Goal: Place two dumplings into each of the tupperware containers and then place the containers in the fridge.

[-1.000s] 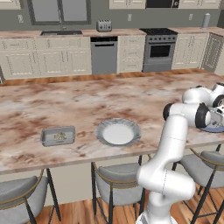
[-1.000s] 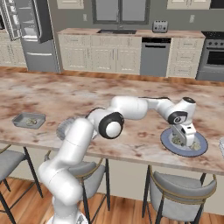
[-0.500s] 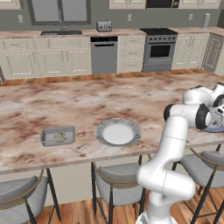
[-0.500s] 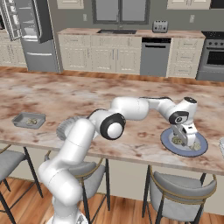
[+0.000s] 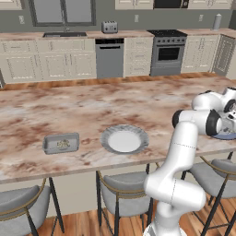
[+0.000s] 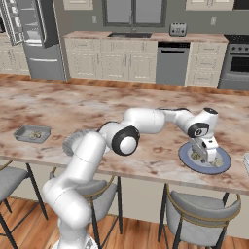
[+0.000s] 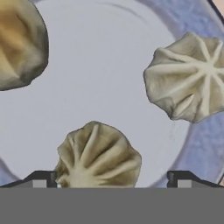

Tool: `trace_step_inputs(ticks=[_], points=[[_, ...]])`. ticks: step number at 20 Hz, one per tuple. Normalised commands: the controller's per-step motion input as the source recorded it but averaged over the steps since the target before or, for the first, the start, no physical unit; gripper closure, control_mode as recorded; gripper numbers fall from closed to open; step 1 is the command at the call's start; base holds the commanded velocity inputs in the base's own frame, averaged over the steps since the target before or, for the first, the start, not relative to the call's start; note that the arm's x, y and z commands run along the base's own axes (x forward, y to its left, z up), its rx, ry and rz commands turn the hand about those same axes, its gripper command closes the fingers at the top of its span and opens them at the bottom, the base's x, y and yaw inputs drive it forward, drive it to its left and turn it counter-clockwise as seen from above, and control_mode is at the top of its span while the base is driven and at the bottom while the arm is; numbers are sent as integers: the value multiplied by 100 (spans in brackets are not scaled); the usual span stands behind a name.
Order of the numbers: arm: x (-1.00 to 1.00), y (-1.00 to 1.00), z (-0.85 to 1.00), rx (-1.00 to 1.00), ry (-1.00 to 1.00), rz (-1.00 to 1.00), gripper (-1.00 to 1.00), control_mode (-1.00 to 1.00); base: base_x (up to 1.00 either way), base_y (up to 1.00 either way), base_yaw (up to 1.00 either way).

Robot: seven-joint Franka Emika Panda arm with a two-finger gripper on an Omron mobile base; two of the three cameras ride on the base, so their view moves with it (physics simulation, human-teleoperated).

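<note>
My gripper [image 6: 206,151] hangs open just over a round grey-blue plate [image 6: 221,166] at the right of the island. In the hand view three creased tan dumplings lie on this plate [image 7: 109,78]. One dumpling [image 7: 98,156] sits between my two dark fingertips [image 7: 41,178], a second dumpling [image 7: 188,78] is at the upper right, and a third [image 7: 19,43] at the upper left. A pale grey tupperware container [image 5: 61,143] [image 6: 32,133] rests far to the left near the island's front edge with tan lumps inside. The fridge [image 6: 36,36] stands open at the back left.
A second round plate [image 5: 124,138] lies bare at the island's middle front. Stools [image 5: 124,196] line the near edge. A dishwasher [image 5: 109,57] and an oven [image 5: 168,53] stand along the back counter. A pale corner [image 6: 246,163] shows at the far right edge.
The hand has stayed at about the same height over the plate with its jaws still wide; the dumplings and the container have not moved.
</note>
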Motion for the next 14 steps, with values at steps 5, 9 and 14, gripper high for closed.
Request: trace_step_inputs(ticks=[5,9,14], points=[[15,11,-9,0,0,0,-100,-100,0,0,0],[1,0,-18,0,0,2,-100,-100,0,0,0],[0,0,-19,0,0,2,100,-100,0,0,0]])
